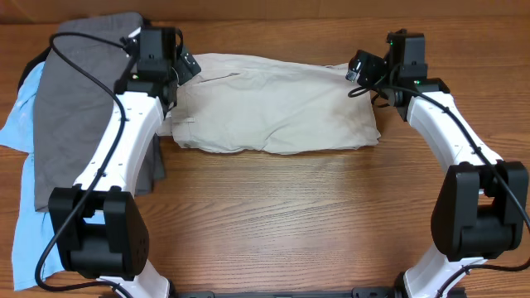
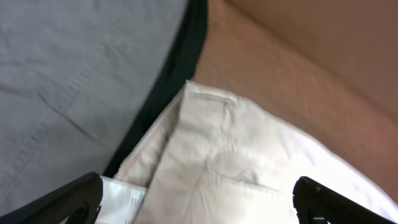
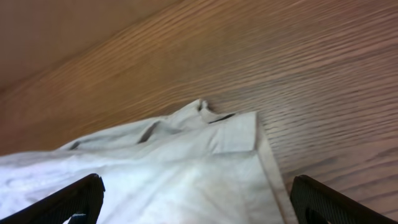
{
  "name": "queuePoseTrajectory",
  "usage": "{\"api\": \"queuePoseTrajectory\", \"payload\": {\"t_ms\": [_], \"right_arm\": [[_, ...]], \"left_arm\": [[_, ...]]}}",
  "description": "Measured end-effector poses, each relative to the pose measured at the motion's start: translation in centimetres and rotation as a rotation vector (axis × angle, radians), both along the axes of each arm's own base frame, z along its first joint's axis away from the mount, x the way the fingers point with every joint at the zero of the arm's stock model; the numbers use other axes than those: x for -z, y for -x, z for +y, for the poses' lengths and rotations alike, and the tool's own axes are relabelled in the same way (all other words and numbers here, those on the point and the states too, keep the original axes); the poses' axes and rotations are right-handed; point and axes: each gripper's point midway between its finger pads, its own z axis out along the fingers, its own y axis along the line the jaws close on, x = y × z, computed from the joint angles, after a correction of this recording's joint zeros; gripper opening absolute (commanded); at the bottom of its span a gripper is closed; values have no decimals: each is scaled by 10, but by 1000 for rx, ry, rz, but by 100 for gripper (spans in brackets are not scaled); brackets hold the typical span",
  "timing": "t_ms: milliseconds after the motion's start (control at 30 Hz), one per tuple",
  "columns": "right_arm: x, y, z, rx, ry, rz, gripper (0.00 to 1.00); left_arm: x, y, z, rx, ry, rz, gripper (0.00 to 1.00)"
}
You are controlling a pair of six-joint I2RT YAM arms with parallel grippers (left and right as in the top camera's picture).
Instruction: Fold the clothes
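Jaws of left gripper [image 2: 199, 200] and right gripper [image 3: 198, 202] spread wide, empty, above opposite ends of the beige shorts [image 1: 273, 103] on the table [image 1: 331, 215], tips cropped. Grey garment [image 1: 83, 83] beside the shorts, partly hidden by the left arm [image 1: 124, 141].

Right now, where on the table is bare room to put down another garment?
The widest bare wood lies between the khaki shorts and the arm bases. A narrow strip runs behind the shorts. The left side is crowded: a grey garment and a light-blue one are piled there.
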Motion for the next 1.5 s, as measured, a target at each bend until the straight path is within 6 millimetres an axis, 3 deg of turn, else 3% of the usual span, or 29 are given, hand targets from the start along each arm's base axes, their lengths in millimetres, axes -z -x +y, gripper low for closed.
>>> {"api": "queuePoseTrajectory", "payload": {"t_ms": [233,300,400,467,667,867,1000,1100,1333,1367,1500], "right_arm": [[26,37,5,-35,17,192,100],[39,63,1,-28,34,316,100],[49,82,-6,-9,61,399,100],[53,86,-9,7,74,415,98],[77,105,-14,40,83,474,77],[99,115,-18,92,75,484,76],[104,110,-19,105,70,449,75],[105,104,-18,113,62,418,61],[104,98,-21,133,53,392,8],[105,98,-21,138,50,393,4],[107,100,-24,152,43,407,4]], "left_arm": [[25,40,-15,147,12,222,100],[31,52,-16,181,5,282,100],[34,57,-17,204,-2,309,100],[34,59,-17,209,-1,315,100],[34,59,-18,221,-9,318,100],[35,59,-18,222,-9,319,100],[35,59,-18,224,-10,319,100],[35,59,-18,224,-10,319,100],[35,59,-18,225,-10,319,100],[35,59,-18,225,-10,319,100],[35,59,-24,238,-12,319,100]]}}
